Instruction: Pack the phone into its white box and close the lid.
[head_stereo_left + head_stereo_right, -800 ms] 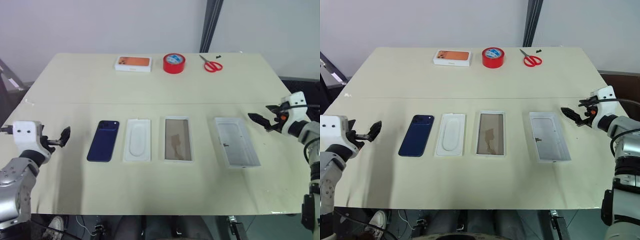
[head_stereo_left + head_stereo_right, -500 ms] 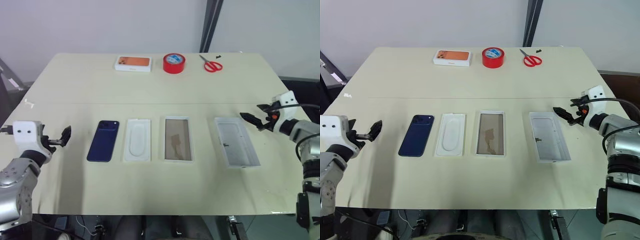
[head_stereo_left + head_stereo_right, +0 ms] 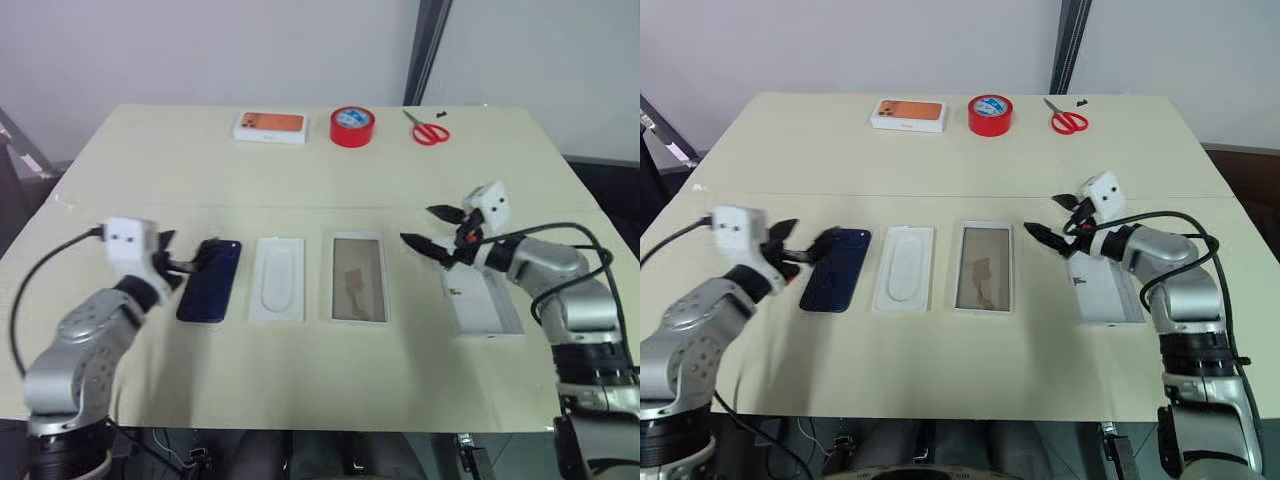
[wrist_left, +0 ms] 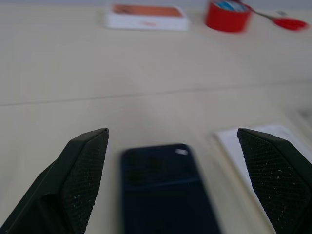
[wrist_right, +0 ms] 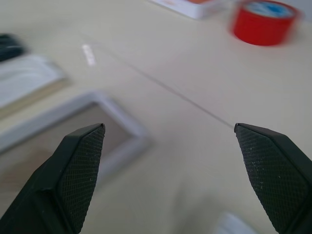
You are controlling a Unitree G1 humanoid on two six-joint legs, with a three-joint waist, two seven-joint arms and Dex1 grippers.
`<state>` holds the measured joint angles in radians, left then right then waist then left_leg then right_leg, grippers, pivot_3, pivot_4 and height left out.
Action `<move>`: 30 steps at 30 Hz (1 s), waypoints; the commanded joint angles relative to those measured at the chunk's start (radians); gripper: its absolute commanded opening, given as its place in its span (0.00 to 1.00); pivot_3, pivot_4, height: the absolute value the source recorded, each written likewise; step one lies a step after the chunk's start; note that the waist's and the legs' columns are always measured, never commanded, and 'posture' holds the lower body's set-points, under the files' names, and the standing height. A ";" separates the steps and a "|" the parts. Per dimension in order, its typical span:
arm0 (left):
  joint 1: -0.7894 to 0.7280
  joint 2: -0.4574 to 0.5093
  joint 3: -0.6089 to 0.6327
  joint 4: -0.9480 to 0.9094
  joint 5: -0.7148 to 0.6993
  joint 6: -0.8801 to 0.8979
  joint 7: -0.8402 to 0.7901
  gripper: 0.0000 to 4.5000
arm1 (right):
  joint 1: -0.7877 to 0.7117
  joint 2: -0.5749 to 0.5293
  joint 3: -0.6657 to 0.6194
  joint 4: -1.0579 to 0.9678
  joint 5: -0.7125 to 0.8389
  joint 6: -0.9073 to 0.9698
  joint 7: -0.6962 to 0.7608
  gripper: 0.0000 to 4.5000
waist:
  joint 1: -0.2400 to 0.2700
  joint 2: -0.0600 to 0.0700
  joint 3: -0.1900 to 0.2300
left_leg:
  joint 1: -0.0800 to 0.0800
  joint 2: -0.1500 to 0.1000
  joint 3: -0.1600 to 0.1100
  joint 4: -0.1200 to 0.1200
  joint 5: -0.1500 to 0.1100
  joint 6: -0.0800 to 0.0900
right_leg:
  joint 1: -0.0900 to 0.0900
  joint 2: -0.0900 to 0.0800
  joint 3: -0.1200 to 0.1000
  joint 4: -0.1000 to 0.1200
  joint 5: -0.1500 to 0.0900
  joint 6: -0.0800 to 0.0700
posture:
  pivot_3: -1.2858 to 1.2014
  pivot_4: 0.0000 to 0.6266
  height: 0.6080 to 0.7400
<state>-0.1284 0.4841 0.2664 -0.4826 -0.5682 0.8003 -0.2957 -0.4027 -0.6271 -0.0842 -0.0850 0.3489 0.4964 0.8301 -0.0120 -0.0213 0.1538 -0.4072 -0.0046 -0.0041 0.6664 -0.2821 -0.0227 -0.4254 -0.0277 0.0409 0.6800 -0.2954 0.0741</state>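
nothing packed yet: phone [image 3: 209, 281] lies on the table left of box [image 3: 357, 280], lid [image 3: 482, 303] off; our left gripper [image 3: 182, 258] and right gripper [image 3: 432, 228] gape, empty.

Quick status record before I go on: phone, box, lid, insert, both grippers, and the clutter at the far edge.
phone: flat on the table, back up, outside the box
white box: open, brownish floor bare
lid: lying inside-up on the robot's right of the box, partly under the right arm
white insert: between phone and box
left gripper: open, at the phone's far end, holding nothing
right gripper: open, between box and lid, holding nothing
far edge: orange-topped box, red tape roll, scissors
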 commanded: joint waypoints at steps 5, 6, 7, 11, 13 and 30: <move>-0.122 -0.142 -0.057 -0.060 -0.149 0.388 0.166 0.98 | 0.077 -0.009 0.078 -0.263 0.016 0.057 -0.019 0.99 | -0.006 0.000 0.000 | 0.001 0.000 0.000 0.001 0.000 0.000 | 0.000 0.001 0.000 0.002 0.000 0.000 | 0.52 0.24 0.95; -0.133 -0.162 -0.042 -0.060 -0.161 0.424 0.185 0.98 | 0.084 -0.009 0.082 -0.280 0.017 0.063 -0.022 0.99 | -0.007 0.000 0.000 | 0.001 0.000 0.000 0.001 0.000 0.000 | 0.000 0.001 0.000 0.002 0.000 0.000 | 0.52 0.24 0.95; -0.147 -0.187 -0.030 -0.058 -0.171 0.467 0.208 0.98 | 0.091 -0.011 0.082 -0.287 0.016 0.066 -0.024 0.99 | -0.006 0.000 0.000 | 0.001 0.000 0.000 0.001 0.000 0.000 | 0.000 0.002 0.000 0.002 0.000 0.000 | 0.52 0.24 0.95; -0.181 -0.232 -0.021 -0.064 -0.147 0.589 0.279 0.98 | 0.098 -0.017 0.081 -0.281 0.008 0.063 -0.024 0.99 | -0.003 0.000 0.000 | 0.001 0.000 0.000 0.001 0.000 0.000 | 0.000 0.001 0.000 0.002 0.000 0.000 | 0.52 0.24 0.95; -0.190 -0.245 -0.014 -0.065 -0.132 0.616 0.302 0.98 | 0.097 -0.018 0.084 -0.275 0.005 0.058 -0.021 0.99 | -0.003 0.000 0.000 | 0.001 0.000 0.000 0.001 0.000 0.000 | 0.000 0.001 0.000 0.002 0.000 0.000 | 0.52 0.24 0.95; -0.270 -0.366 0.175 -0.114 -0.167 0.682 0.331 0.98 | 0.099 -0.011 0.115 -0.265 -0.005 0.042 -0.010 0.99 | -0.002 -0.001 0.000 | 0.001 0.000 0.000 0.001 0.000 0.000 | 0.000 0.001 0.000 0.002 0.000 0.000 | 0.52 0.24 0.95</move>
<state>-0.3893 0.1179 0.4196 -0.5648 -0.7287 1.4621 0.0294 -0.2972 -0.6390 0.0342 -0.3295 0.3380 0.5582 0.8197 -0.0144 -0.0218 0.1538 -0.4065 -0.0050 -0.0043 0.6678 -0.2818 -0.0231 -0.4253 -0.0262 0.0410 0.6816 -0.2955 0.0742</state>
